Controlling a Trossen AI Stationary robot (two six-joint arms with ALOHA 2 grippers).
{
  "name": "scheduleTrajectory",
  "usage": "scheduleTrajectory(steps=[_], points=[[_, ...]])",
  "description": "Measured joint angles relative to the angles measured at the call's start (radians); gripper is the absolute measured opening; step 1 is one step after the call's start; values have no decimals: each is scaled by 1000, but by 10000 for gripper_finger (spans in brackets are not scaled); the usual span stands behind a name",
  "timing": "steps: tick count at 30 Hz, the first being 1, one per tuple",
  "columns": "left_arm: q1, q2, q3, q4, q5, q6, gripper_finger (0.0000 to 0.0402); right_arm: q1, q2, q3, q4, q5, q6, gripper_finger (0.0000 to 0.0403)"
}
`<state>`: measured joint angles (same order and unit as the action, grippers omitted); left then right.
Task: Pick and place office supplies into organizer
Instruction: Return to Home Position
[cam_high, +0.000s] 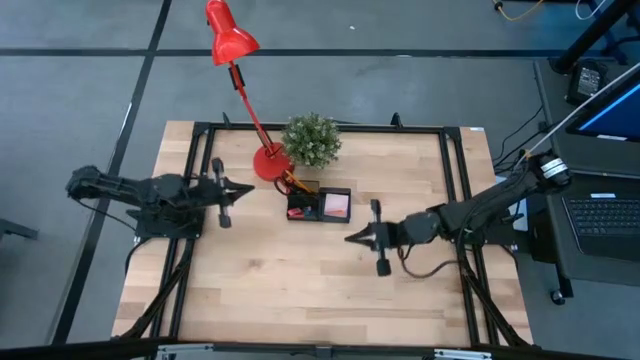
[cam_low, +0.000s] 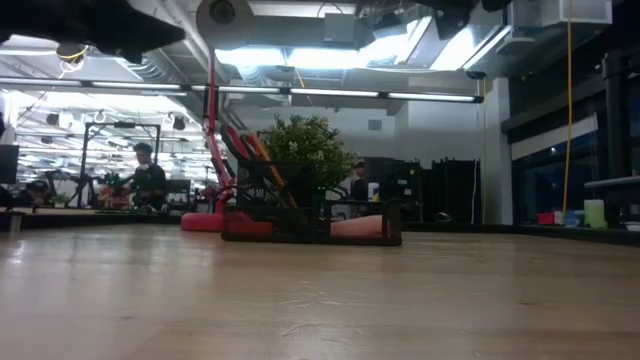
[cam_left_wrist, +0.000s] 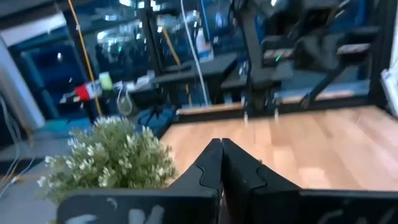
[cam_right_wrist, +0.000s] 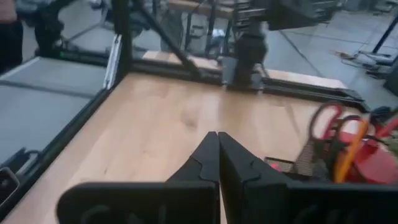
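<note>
The right claw (cam_high: 350, 238) is pinched tight on nothing, its fingers (cam_right_wrist: 205, 165) pressed together, held above the bare table (cam_high: 300, 300) with its tip toward 9 o'clock. The organizer (cam_high: 320, 205) sits near it at 11 o'clock. A pink sticky pad (cam_high: 337, 206) lies in the organizer's 3 o'clock side, and red-handled scissors (cam_right_wrist: 326, 120) and orange pencils (cam_right_wrist: 348, 155) stand in its 9 o'clock end. The left claw (cam_high: 248, 190), likewise closed and empty, is at the organizer's 9 o'clock, apart from it. A plant (cam_high: 312, 140) stands at the organizer's 12 o'clock, with the lamp base (cam_high: 268, 163) at 11.
</note>
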<state>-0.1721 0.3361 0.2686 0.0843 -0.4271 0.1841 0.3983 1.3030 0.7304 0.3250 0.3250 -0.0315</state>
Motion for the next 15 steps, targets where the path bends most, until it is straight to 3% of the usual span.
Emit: scheduleTrajectory(steps=[7,10,15], points=[[93,-241,-70,-103,137,-43,1,-84,-131,-98,20,-19,15,0],[119,-310,-106,-148,149,-59,1,-112,-187,-138,23,-62,-2,0],[157,-334,-141,-153,167,-81,1,-146,-293,-230,58,-66,5,0]])
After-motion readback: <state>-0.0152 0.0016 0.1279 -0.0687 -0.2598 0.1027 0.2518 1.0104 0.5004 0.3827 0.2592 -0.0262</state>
